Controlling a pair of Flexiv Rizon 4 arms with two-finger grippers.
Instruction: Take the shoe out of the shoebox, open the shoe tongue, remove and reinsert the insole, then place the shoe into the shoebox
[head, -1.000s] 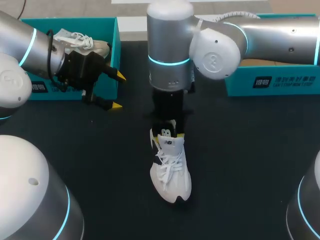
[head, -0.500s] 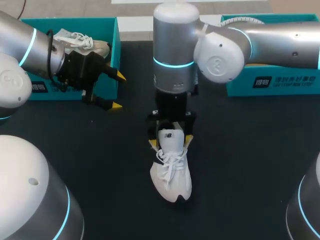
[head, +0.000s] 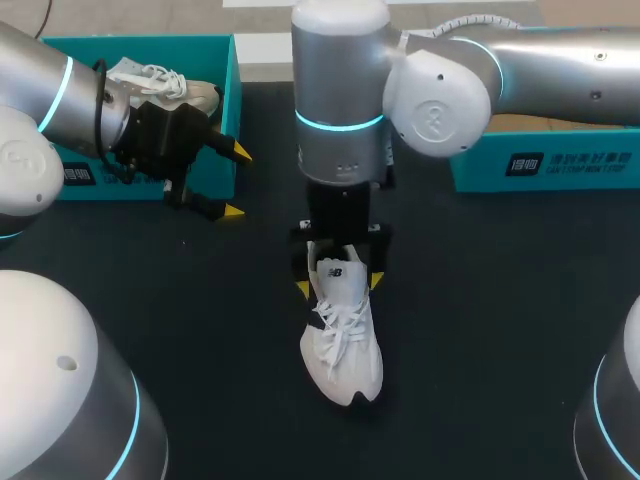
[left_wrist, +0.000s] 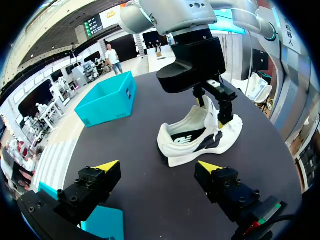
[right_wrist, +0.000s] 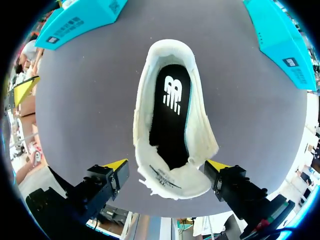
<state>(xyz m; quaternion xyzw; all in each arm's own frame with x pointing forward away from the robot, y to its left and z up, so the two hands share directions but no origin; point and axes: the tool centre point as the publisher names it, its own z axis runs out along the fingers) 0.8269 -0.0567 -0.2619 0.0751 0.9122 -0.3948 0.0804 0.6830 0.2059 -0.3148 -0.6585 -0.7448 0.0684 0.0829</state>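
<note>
Shoe (head: 345, 375) stands upright on its sole near the middle of the black table (head: 500, 330), white w/ dark side panels. R gripper (head: 340, 284) hangs straight above the shoe's throat, fingers spread wide, one yellow tip on each side of the raised tongue (head: 335, 268). In the head view both tips sit just off the shoe, w/ dark table showing btwn. Nothing is clamped.

R wrist view: R gripper (right_wrist: 166, 165) straddles the tongue end. Collar and heel lie ahead of it, and the black insole (right_wrist: 170, 112) w/ white logo lies flat inside the opening. Can't tell there whether one tip brushes the shoe's side.

The long axis runs far-to-near across the table. Heel is at the far end, hidden under the R arm in the head view. Toe is at the near end toward the robot, angled a touch to the robot's right. Laces (head: 338, 335) lie over the forefoot.

L gripper (head: 238, 182) is well apart from the shoe, just beside the front corner of the L shoebox (head: 140, 45), fingers wide, holding nothing. In the L wrist view the shoe lies ahead of the L gripper (left_wrist: 158, 167), seen side-on, w/ the R gripper's fingers coming down either side of it. A second shoe (head: 160, 80) lies in the L shoebox. R shoebox (head: 545, 165) stands at the table's far right.
</note>
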